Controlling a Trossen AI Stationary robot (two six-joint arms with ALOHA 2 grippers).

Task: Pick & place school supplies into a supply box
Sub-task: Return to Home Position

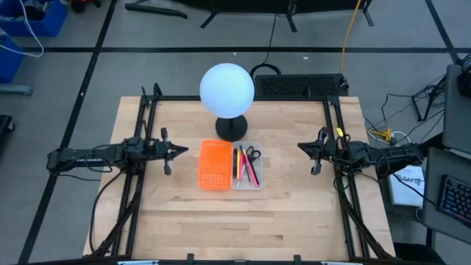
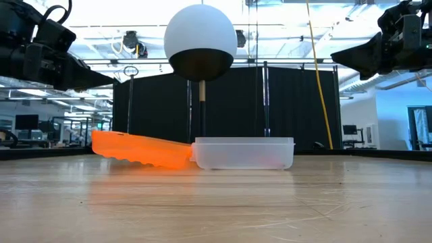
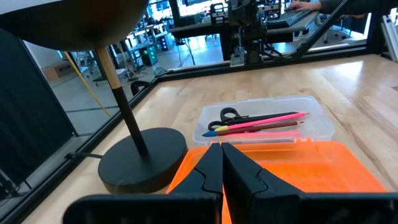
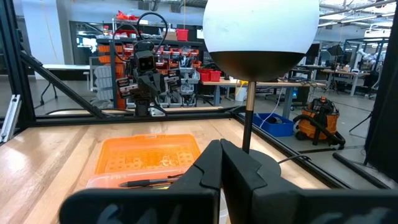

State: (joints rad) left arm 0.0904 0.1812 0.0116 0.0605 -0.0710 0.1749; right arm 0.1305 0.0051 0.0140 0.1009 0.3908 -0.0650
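Observation:
The supply box's clear tray (image 1: 248, 168) lies at the table's middle, joined to its orange perforated half (image 1: 214, 165). Inside the tray lie black-handled scissors (image 3: 227, 116) and several pens and pencils (image 3: 261, 121), pink, yellow and dark. In the low view the tray (image 2: 244, 152) sits flat while the orange half (image 2: 140, 149) slants up from it. My left gripper (image 1: 184, 151) hovers shut at the left, above the table, pointing toward the box. My right gripper (image 1: 301, 146) hovers shut at the right, also pointing toward the box.
A white globe lamp (image 1: 227, 89) on a black round base (image 1: 230, 128) stands just beyond the box. Black frame rails (image 1: 144, 132) run along the table's left and right sides. Bare wood (image 1: 243, 221) lies between the box and the near edge.

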